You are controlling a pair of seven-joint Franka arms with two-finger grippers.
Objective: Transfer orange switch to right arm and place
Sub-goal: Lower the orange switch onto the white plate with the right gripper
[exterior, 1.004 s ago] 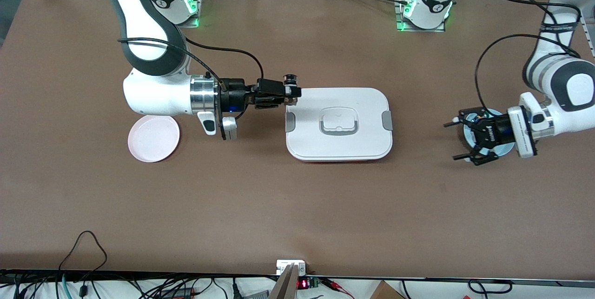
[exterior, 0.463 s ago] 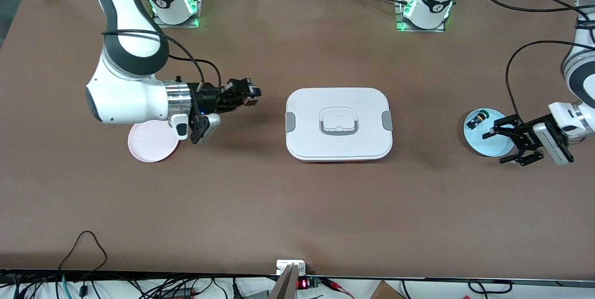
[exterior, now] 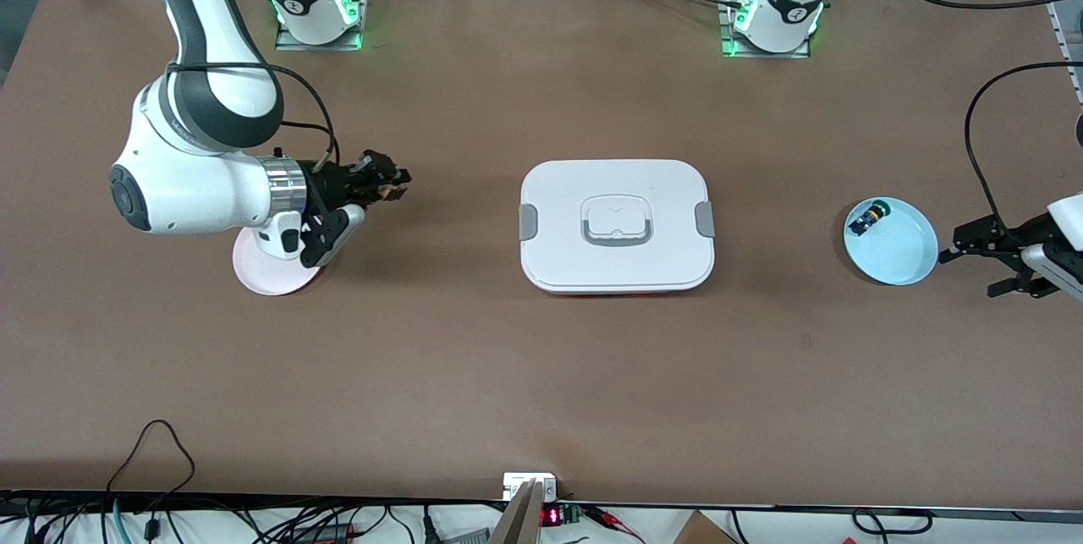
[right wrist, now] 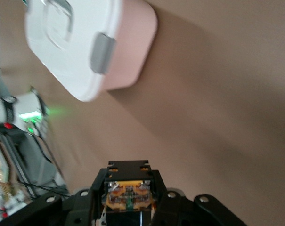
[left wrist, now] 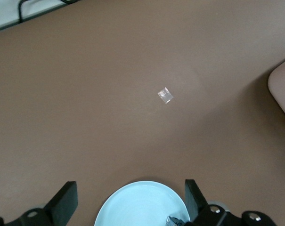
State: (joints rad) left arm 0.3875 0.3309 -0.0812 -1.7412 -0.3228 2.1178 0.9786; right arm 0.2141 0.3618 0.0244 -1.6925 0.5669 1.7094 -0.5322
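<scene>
My right gripper (exterior: 391, 184) is shut on the orange switch (exterior: 382, 181) and holds it above the table, between the pink plate (exterior: 256, 272) and the white box (exterior: 616, 225), close to the plate. In the right wrist view the switch's orange end (right wrist: 129, 195) sits between the black fingers (right wrist: 97, 181). My left gripper (exterior: 969, 272) is open and empty, beside the light blue plate (exterior: 904, 256) at the left arm's end of the table. In the left wrist view its fingers (left wrist: 64, 203) stand on either side of that plate (left wrist: 137, 207).
A small black switch with a green cap (exterior: 868, 216) lies in the light blue plate. The white lidded box with a pink base (right wrist: 81, 44) stands mid-table. My right wrist covers part of the pink plate. A scrap of clear tape (left wrist: 166, 95) lies on the table.
My right gripper has carried the orange switch from the box's edge toward the pink plate. My left gripper has drawn back off the light blue plate toward the table's end, uncovering it.
</scene>
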